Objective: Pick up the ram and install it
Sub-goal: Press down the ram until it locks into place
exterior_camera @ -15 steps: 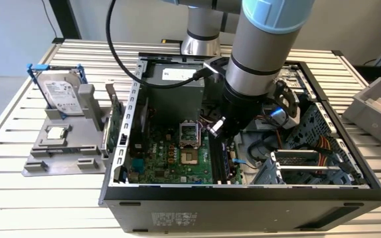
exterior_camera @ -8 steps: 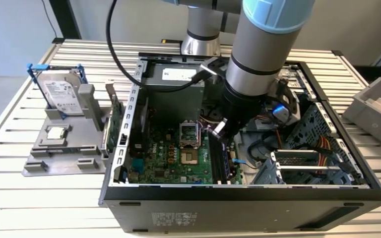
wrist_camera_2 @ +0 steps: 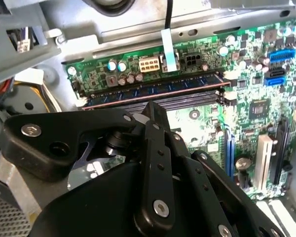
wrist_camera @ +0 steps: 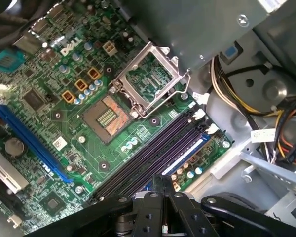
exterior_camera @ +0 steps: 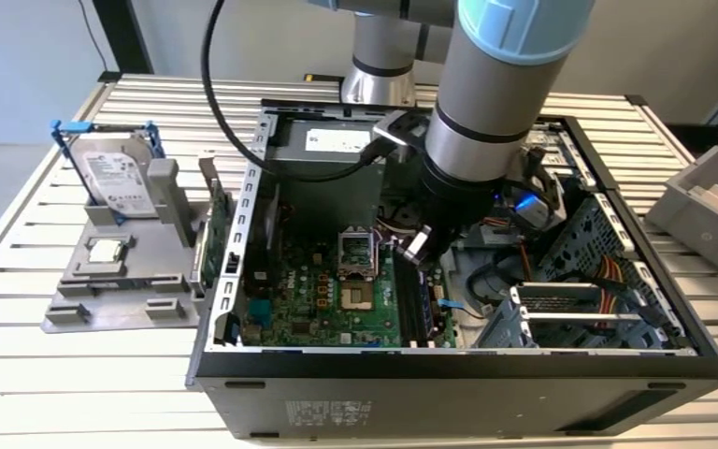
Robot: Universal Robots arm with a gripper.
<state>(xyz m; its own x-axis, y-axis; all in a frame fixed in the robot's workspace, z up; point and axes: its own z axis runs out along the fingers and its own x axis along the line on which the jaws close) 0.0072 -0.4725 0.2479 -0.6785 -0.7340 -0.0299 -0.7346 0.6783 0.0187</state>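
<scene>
The ram [wrist_camera_2: 187,85], a long green stick with dark chips, lies along the outermost of the motherboard's [exterior_camera: 322,299] long slots [wrist_camera: 138,165], inside the open computer case [exterior_camera: 459,365]. In the first wrist view the ram [wrist_camera: 190,150] runs in under my fingertips. My gripper [exterior_camera: 418,253] hangs over the middle of these slots. In both wrist views its black fingers [wrist_camera: 163,183] are pressed together, and I see nothing between them. The gripper [wrist_camera_2: 155,109] tip sits right beside the ram, just above the board. Whether it touches the stick I cannot tell.
The CPU socket [wrist_camera: 150,81] lies open beside the slots. Bundled cables [exterior_camera: 609,281] and a drive cage fill the case toward the exterior view's right. Outside the case, at the exterior view's left, a grey holder [exterior_camera: 122,290] carries a hard drive [exterior_camera: 120,182] and a green card [exterior_camera: 216,238].
</scene>
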